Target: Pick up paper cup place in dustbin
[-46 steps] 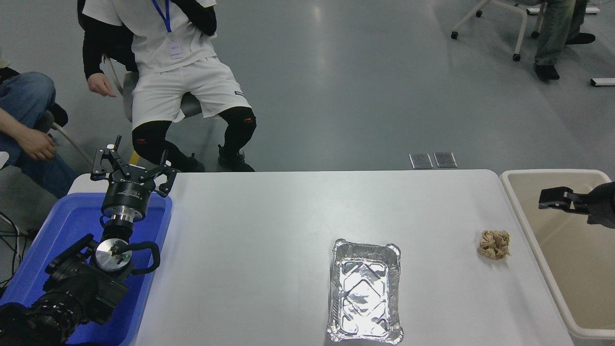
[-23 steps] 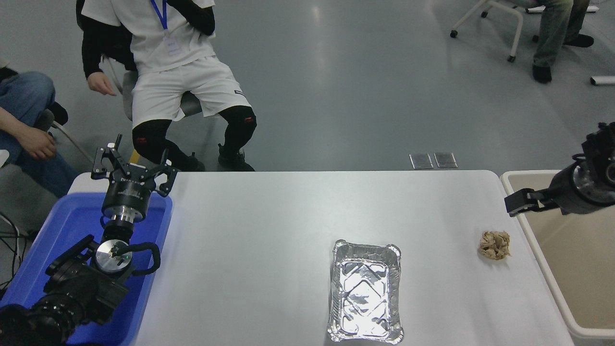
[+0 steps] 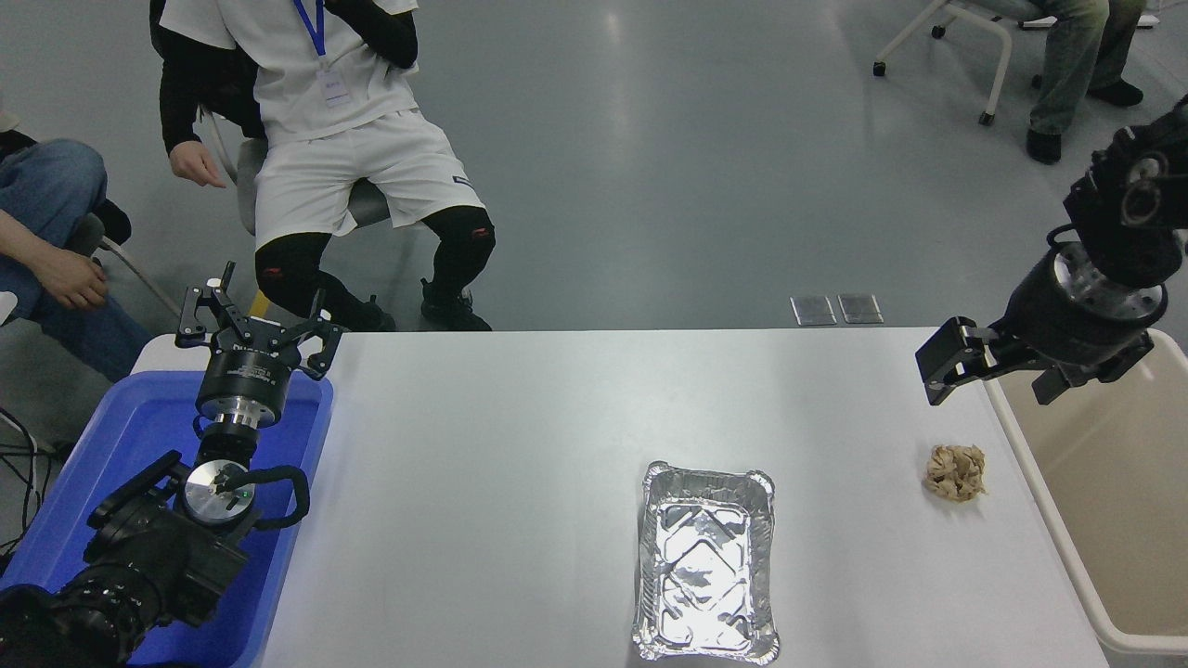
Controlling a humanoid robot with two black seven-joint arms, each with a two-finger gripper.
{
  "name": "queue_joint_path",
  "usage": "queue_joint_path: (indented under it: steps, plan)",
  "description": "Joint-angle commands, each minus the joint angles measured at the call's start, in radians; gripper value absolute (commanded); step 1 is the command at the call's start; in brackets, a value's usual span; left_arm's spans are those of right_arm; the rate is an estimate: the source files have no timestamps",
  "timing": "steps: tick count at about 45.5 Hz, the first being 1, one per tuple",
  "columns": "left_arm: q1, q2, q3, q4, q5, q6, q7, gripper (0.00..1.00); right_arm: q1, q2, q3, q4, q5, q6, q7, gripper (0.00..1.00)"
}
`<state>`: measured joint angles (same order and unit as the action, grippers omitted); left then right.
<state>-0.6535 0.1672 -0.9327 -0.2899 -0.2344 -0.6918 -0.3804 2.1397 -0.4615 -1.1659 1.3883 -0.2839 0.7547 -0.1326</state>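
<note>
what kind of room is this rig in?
Likely a robotics lab or data-collection room: a white table on a bare grey floor, people seated on wheeled chairs at the far side, and sorting props such as a blue tray and a dustbin.

The desk (image 3: 520, 445) has a tray (image 3: 56, 482) at its left edge and the dustbin (image 3: 1067, 547) at its right edge. The left end effector (image 3: 252, 332) is over the tray's far end. A foil tray (image 3: 705, 561) lies near the desk's front edge, right of centre. A paper ball (image 3: 955, 471) lies to its right, near the dustbin. Behind the ball, the right end effector (image 3: 998, 371) hangs over the dustbin's far left rim. People sit beyond the desk's far side.
</note>
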Motion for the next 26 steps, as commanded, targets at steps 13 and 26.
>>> queue_joint_path:
  steps: [13, 26]
  plan:
    - [0.000, 0.000, 0.000, 0.000, 0.000, 0.000, 0.000, 0.99, 0.062, 0.060, -0.006, 0.003, 0.040, 0.031, 0.001, 1.00]
    - [0.000, 0.000, 0.000, 0.000, 0.000, 0.000, 0.000, 0.99, 0.063, 0.080, 0.025, 0.002, 0.032, 0.031, 0.001, 1.00]
